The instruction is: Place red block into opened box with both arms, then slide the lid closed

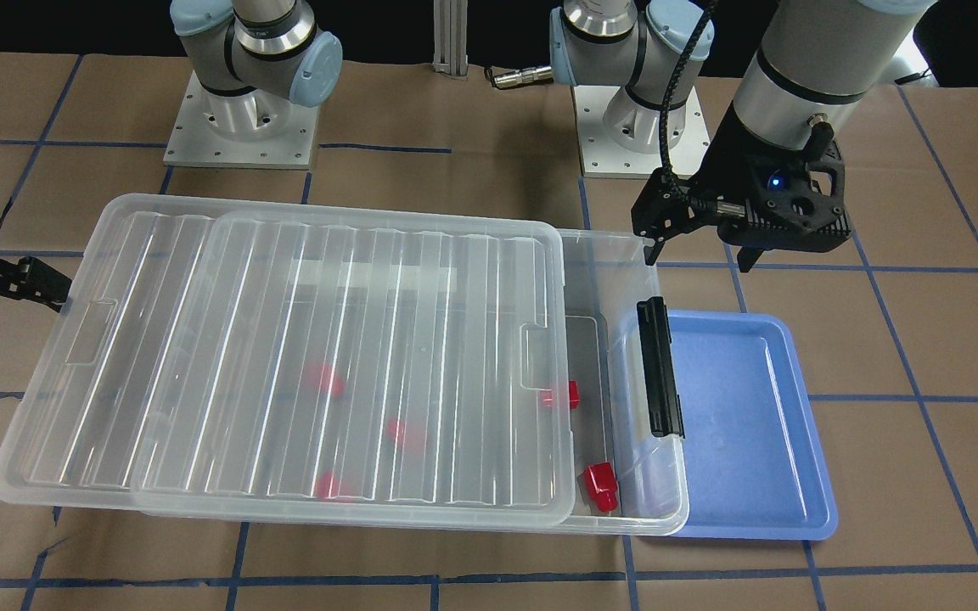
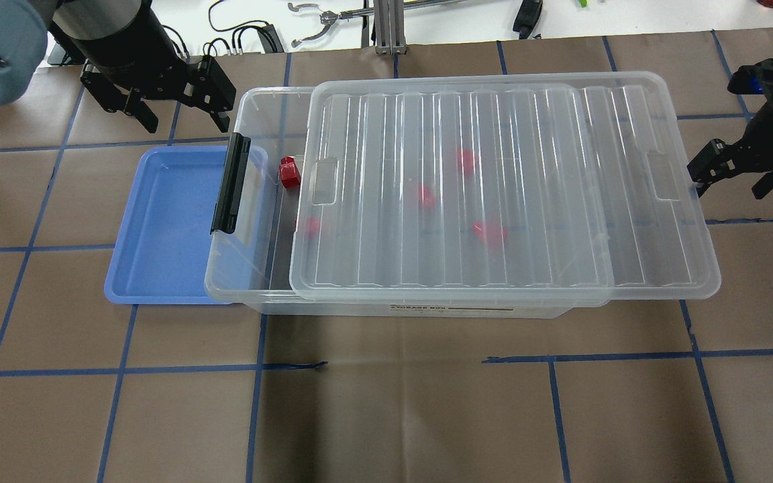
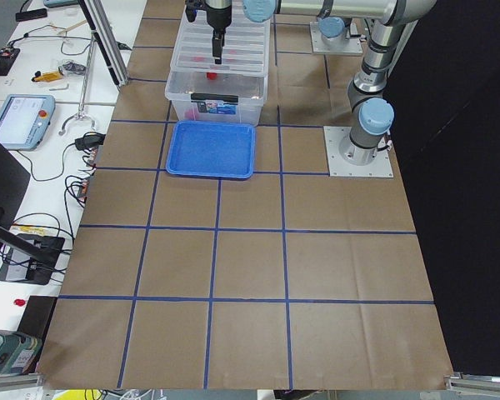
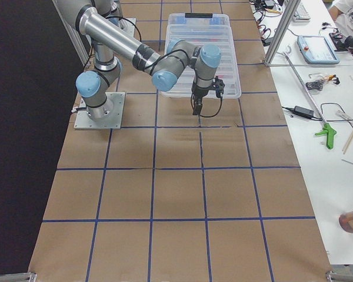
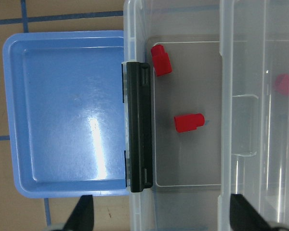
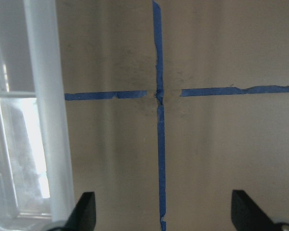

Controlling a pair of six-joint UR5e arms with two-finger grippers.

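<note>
The clear box [image 2: 225, 285] has its ribbed lid [image 2: 494, 188] slid most of the way over it, which leaves a gap at the black clip [image 2: 231, 181] end. Two red blocks [image 5: 160, 60] [image 5: 189, 122] lie on the box floor in that gap. Several more red blocks [image 2: 465, 159] show blurred under the lid. My left gripper [image 2: 185, 124] hangs open and empty above the table beyond the clip end. The right gripper [image 2: 727, 191] is open and empty beside the lid's overhanging far short edge [image 6: 43, 120]. Whether it touches the lid is unclear.
A blue tray [image 2: 165, 221] lies flat against the box's clip end and partly under it, with nothing in it. Both arm bases [image 1: 238, 127] [image 1: 637, 127] stand behind the box. Brown paper with blue tape lines [image 6: 159, 120] covers the table.
</note>
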